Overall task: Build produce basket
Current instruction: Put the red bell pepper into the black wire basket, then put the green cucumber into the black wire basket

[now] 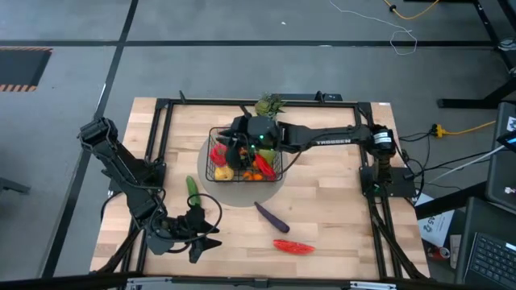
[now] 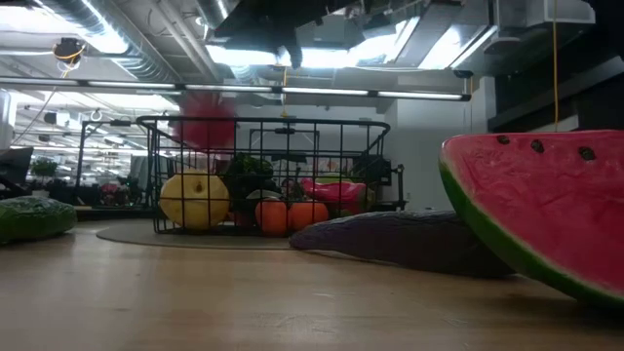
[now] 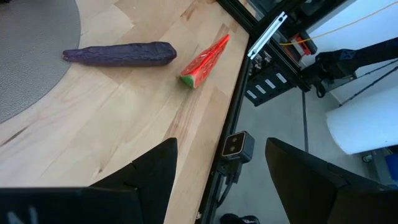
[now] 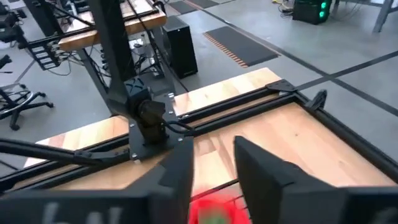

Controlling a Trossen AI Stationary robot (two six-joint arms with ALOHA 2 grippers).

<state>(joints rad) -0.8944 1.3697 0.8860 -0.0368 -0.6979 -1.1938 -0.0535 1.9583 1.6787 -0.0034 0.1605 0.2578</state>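
On my far left, the left tool point(image 1: 196, 234) hung well above the surface near its front edge, its fingers spread wide and holding nothing. Just beyond it lay the green cucumber point(image 1: 192, 188), beside the round grey mat point(image 1: 270, 192).

At the middle, the basket point(image 1: 216, 151) sat on that mat, already holding a yellow pear point(image 2: 194, 199), orange clusters point(image 2: 291, 214) and some red pieces. The right tool point(image 1: 242, 145) hovered directly above the basket; in its wrist view something red point(image 4: 214, 211) showed between the fingers, but I could not tell whether it was gripped or simply lying below.

Further right, on bare wood, I saw the purple eggplant point(image 1: 272, 215) and then a watermelon slice point(image 1: 293, 246), the two near one another and well apart from the basket.

I judged these toys light, stiff and smooth enough to slip. I would have taken the eggplant across its thick middle and the cucumber likewise, at the midpoint, to keep either from swinging.
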